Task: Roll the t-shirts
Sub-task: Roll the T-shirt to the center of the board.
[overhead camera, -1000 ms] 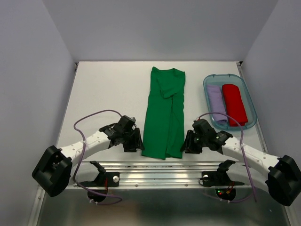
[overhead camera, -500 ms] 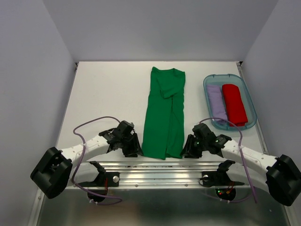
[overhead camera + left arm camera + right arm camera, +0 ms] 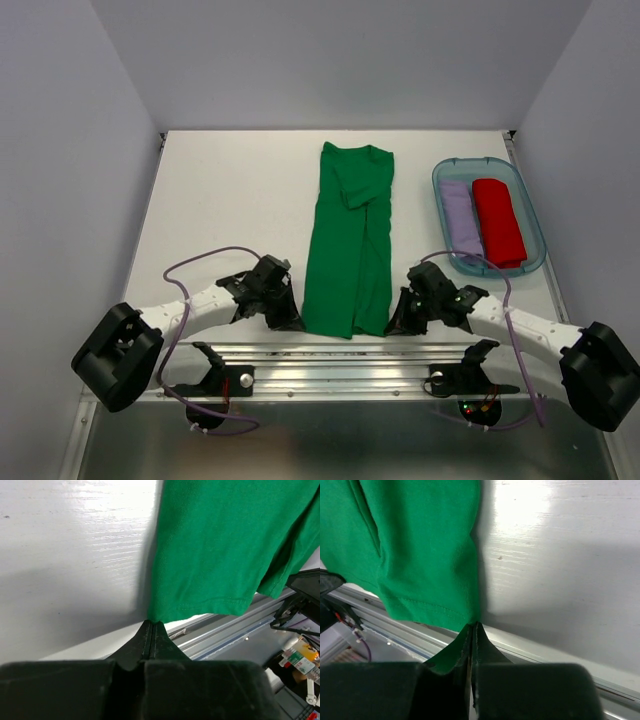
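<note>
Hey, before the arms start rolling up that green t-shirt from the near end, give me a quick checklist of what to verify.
1. Is the left gripper shut on the near-left hem corner of the t-shirt? Ok, but it holds only the very tip of the corner.
2. Is the right gripper shut on the near-right hem corner? Ok.
3. Do both grippers sit level with each other at the hem? Ok.
4. Is the t-shirt folded into a long narrow strip, lying flat? Ok.
5. Does the bin at the right stand apart from the strip? Ok.
6. Are the grips deep enough to carry the hem over? Cannot tell.
</note>
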`<state>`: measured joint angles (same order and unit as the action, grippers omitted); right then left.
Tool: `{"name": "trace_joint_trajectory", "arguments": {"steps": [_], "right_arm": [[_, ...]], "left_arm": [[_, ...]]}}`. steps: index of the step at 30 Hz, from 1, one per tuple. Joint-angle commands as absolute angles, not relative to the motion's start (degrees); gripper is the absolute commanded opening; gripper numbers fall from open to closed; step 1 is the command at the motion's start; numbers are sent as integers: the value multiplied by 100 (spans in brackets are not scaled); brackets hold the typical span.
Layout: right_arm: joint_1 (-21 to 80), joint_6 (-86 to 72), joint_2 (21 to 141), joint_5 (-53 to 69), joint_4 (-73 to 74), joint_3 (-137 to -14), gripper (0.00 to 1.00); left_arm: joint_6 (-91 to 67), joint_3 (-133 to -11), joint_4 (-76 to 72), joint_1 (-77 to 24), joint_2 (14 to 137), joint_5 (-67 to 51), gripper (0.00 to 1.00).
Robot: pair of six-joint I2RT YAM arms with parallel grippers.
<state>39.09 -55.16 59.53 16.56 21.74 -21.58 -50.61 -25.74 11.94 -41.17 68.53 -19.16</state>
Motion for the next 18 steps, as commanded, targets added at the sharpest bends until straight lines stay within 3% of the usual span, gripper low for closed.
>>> {"name": "trace_joint_trajectory", "arguments": {"steps": [1,18], "right_arm": [[3964,-5475,6003,1661,2021,-2241,1],[3964,-5239,5546,1205,2760,-2636,1]], "left_arm": [[-5150,-2514,1037,-4148,6794,-2039,0],[-5669,-2715,1195,-4306,6117,-1917,0]]}}
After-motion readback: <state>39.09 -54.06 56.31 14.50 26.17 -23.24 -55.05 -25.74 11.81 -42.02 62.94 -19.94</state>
